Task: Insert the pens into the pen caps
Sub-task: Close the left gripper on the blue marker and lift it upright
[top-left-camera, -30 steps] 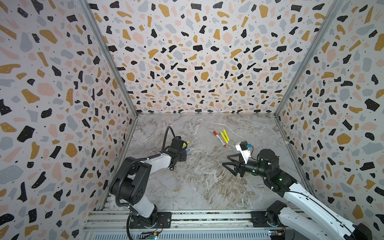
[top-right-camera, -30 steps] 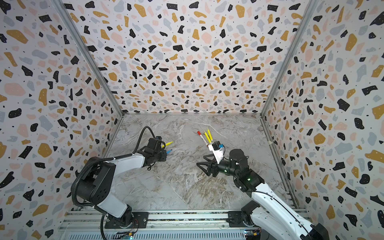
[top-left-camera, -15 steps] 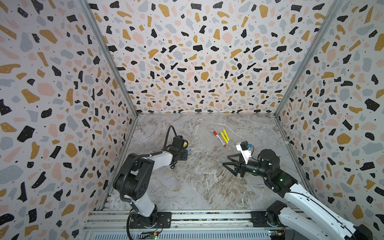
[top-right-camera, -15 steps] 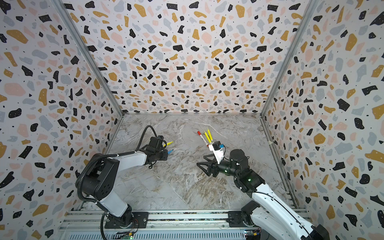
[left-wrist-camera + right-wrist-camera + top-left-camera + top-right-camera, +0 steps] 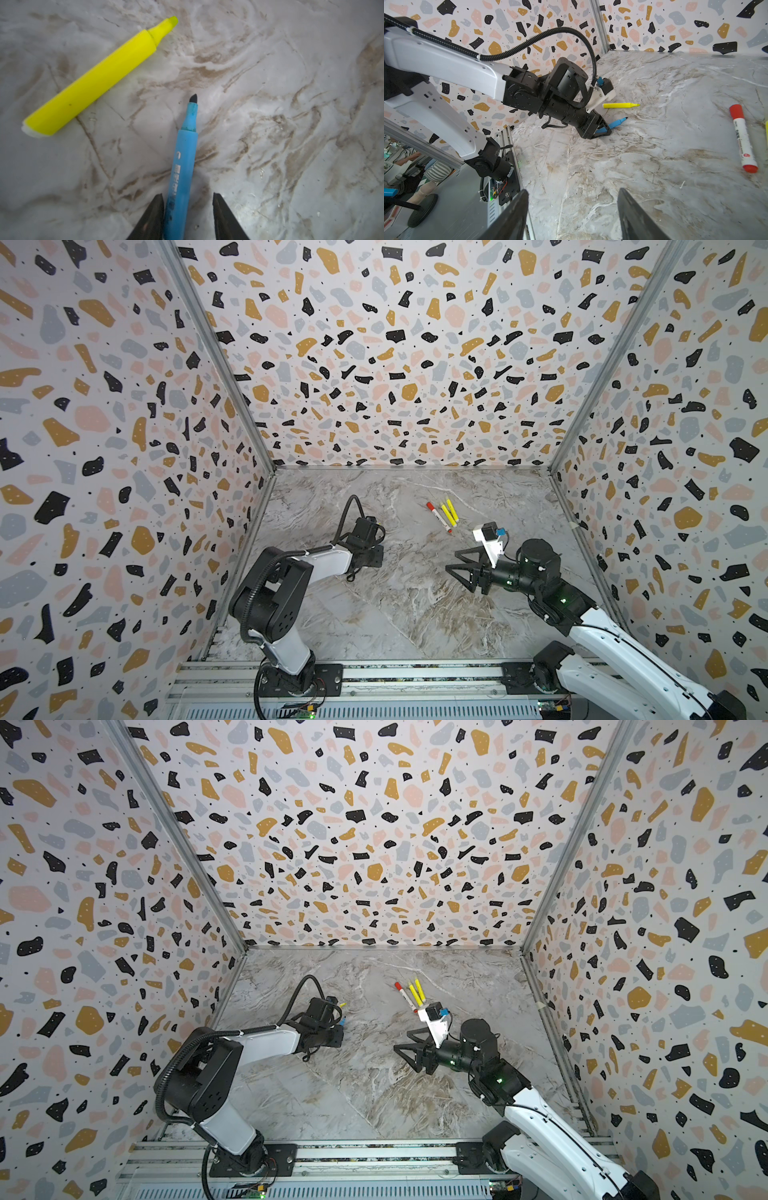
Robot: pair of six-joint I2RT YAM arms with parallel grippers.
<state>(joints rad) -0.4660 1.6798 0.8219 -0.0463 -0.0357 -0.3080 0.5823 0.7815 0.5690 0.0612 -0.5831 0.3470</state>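
Inside a booth, on a marble-patterned tabletop [image 5: 415, 614], we are watching the left gripper [image 5: 188, 195] straddling a blue marker pen [image 5: 184, 158]. Its jaws are standing apart. One black finger [image 5: 152, 218] is touching the barrel while a clear gap is separating the other finger from it, so nothing is clamping the pen yet. The pen's dark tip is pointing away from the gripper, uncapped.

Near it, a yellow highlighter [image 5: 93, 83] is lying flat, its chisel tip bare, apart from the blue pen. In both top views this pair is sitting left of centre, largely hidden beneath the left arm [image 5: 324, 562].

The right gripper [image 5: 572, 190] is hovering over the table right of centre in both top views. Its fingers are spread wide with nothing between them, and it is pointing toward the left arm.

Above it in the frame, toward the back wall [image 5: 395, 364], we are seeing three pens lying close together and roughly parallel. They are a white-barrelled marker with red ends [image 5: 439, 517] and two more yellow highlighters [image 5: 446, 514] [image 5: 452, 508], all well apart from the left gripper.
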